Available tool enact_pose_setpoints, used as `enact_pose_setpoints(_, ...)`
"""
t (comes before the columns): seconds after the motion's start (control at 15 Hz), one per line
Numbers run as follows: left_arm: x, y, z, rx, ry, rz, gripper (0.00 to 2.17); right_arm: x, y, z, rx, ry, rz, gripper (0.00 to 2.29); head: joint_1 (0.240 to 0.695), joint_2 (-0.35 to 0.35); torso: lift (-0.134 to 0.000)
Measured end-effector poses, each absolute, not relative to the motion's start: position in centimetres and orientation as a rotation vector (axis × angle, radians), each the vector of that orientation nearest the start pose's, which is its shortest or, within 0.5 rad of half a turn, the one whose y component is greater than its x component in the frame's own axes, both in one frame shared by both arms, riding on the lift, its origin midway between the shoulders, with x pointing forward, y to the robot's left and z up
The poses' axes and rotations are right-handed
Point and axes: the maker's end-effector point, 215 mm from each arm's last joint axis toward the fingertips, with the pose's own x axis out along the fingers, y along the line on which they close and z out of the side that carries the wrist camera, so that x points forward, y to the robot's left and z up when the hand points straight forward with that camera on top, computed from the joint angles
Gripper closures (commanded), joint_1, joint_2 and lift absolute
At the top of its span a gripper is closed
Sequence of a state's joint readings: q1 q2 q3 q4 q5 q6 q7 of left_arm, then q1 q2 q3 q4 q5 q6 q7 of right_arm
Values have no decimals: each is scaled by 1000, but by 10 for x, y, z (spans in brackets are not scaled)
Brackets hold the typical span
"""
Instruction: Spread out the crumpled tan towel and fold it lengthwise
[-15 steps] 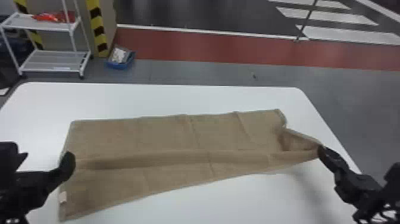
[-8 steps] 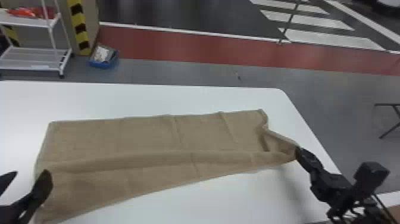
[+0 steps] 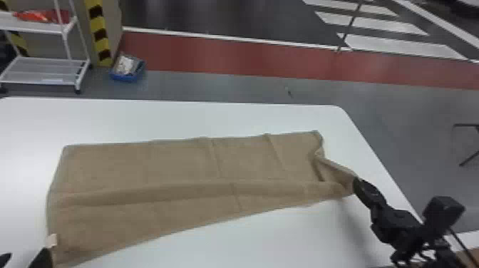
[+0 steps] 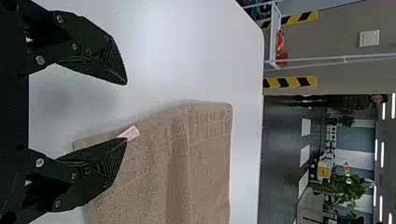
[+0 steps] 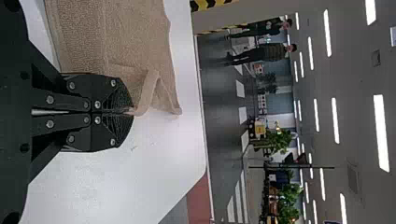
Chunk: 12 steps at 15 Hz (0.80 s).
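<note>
Across the white counter (image 3: pixel 214 117) lies the tan towel (image 3: pixel 142 167), spread out long from side to side; its far edge runs nearly straight, while its near edge slants away from the robot toward the right; a soft ridge runs along much of its length, and thinner creases cross it from the far edge toward the near side. Near the counter's right edge, the right tool (image 3: pixel 356 183) is narrow, pinching the towel's near right corner; beside that grip the cloth rises into a small, loose fold, with a shadow on the counter close by; the right wrist view shows the fingers pressed together with a strip of hem between their tips, the hem curving up into a narrow loop just beyond them.

At the near left corner of the towel is the left tool (image 3: pixel 27 252); its fingers stand wide apart, with a gap between their tips; in the left wrist view one finger is over bare counter and the other overlaps the towel's edge, its tip just beside a small pale label (image 4: pixel 131 133); whether that finger touches the cloth, I cannot tell.

Beyond the counter's far left side stand a white shelf rack (image 3: pixel 46 71) and a pillar with yellow and black stripes (image 3: pixel 98 32); a blue bin (image 3: pixel 128 75) with pale contents sits beside them on the floor.
</note>
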<state>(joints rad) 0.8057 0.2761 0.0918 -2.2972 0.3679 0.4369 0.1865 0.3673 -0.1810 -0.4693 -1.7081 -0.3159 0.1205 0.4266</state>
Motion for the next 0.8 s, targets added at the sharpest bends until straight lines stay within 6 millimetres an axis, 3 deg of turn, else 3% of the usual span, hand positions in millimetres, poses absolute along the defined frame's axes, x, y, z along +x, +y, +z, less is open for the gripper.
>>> enact_pose_setpoints(0.4,328,250,-441,-89,507,-73,529,436,-447,-422,100,219,0,1413,695,-287,-124)
enact_pose_setpoints(0.8,328,255,-460,-46,527,-56,529,433,-448,-423,110,219,-2,1413,695,-285,-124)
